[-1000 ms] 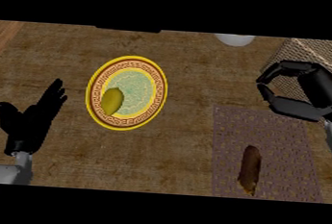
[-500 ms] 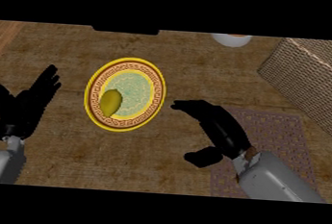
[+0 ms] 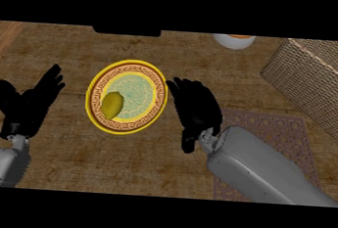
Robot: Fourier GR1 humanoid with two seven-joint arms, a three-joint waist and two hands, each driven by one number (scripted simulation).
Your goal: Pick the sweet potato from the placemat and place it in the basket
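Nearest the lower edge, the right forearm (image 3: pixel 266 171) comes in from the bottom right and lies across much of the placemat (image 3: pixel 290 131), a brownish patterned mat of which only the upper right part and lower left corner show. The sweet potato cannot be seen on the mat; whether it lies hidden under the forearm cannot be told. At the lower left, the left hand (image 3: pixel 28 102) rests near the left edge with its fingers straight and spread, pointing up, holding nothing.

Further in, the right hand (image 3: pixel 195 110) sits just beside the right rim of the plate (image 3: pixel 154 80), fingers stretched out and relaxed, thumb hanging down, nothing in its grasp. The plate is round with a yellow rim and a patterned border, and lies on the brown counter (image 3: pixel 67 46) between the two hands. On its left half lies a yellow-green piece of food (image 3: pixel 113 104).

Furthest away, the woven basket (image 3: pixel 312 80) stands at the upper right, well apart from the plate. A white bowl (image 3: pixel 233 40) shows at the top edge.
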